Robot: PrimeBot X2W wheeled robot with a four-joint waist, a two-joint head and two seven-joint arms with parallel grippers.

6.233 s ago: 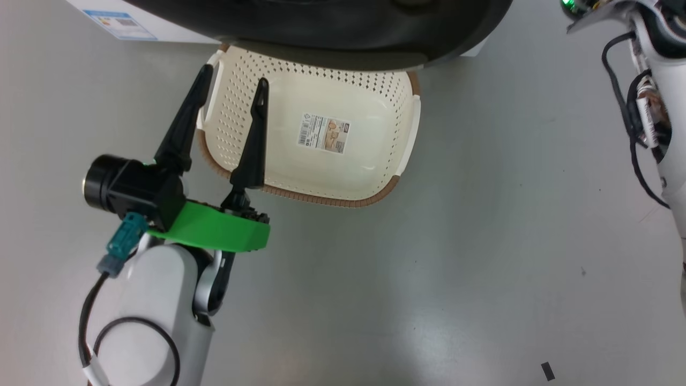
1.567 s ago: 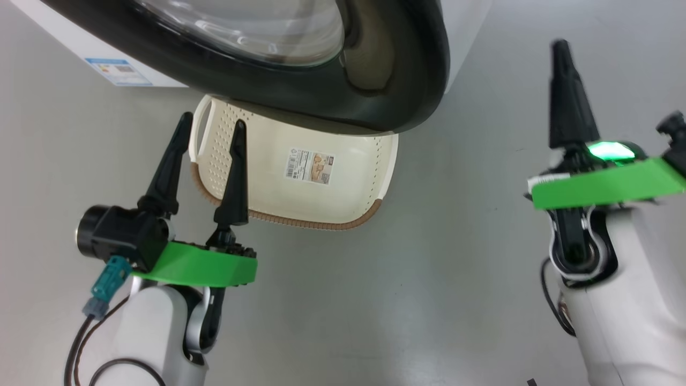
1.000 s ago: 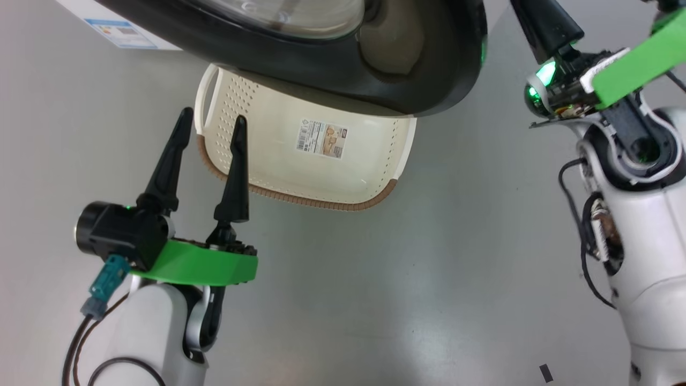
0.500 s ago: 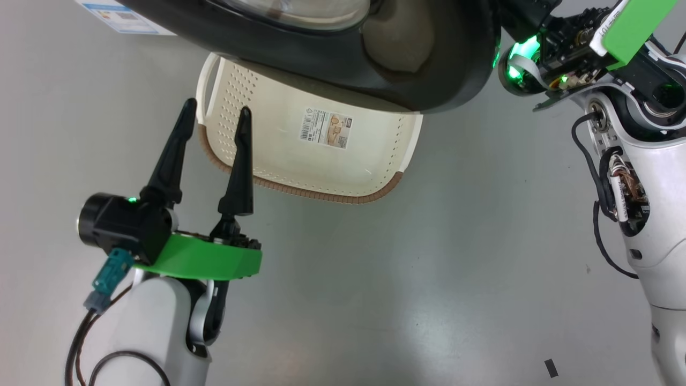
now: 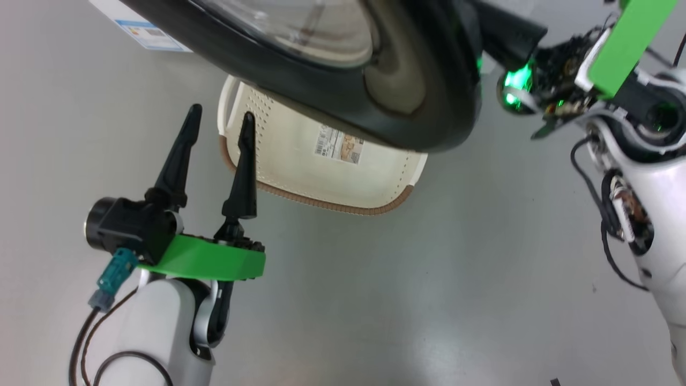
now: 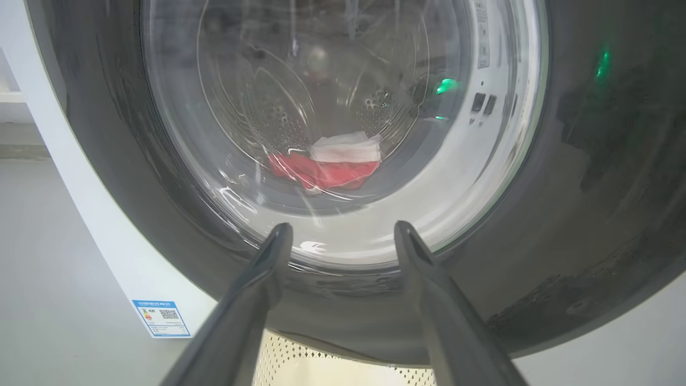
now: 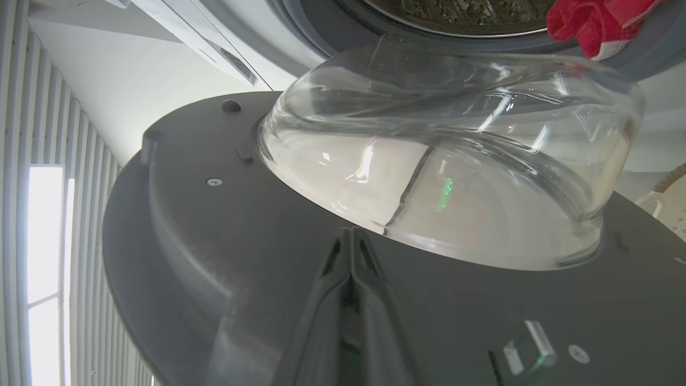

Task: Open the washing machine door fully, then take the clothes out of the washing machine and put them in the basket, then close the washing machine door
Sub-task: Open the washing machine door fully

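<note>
A small blue label (image 6: 161, 317) with a QR code was seen low on the white front of the washing machine (image 6: 80, 203); its print was too small to be read. A paper sticker (image 5: 339, 147) with a barcode and a picture was stuck inside the basket (image 5: 321, 195), and its writing was likewise illegible.

The washing machine door (image 5: 300, 91) was swung out from the machine, above the far part of the basket on the floor. The left gripper (image 5: 221, 111) was held empty with its fingers spread apart, at the basket's left end and just short of the door's black rim.

The right gripper (image 7: 351, 230) was closed, finger against finger with nothing between, its tips set at the door's inner face just below the glass bowl (image 7: 455, 161).

The clothes (image 6: 321, 169), red with a white piece on top, were lying in the drum, well beyond both grippers.
</note>
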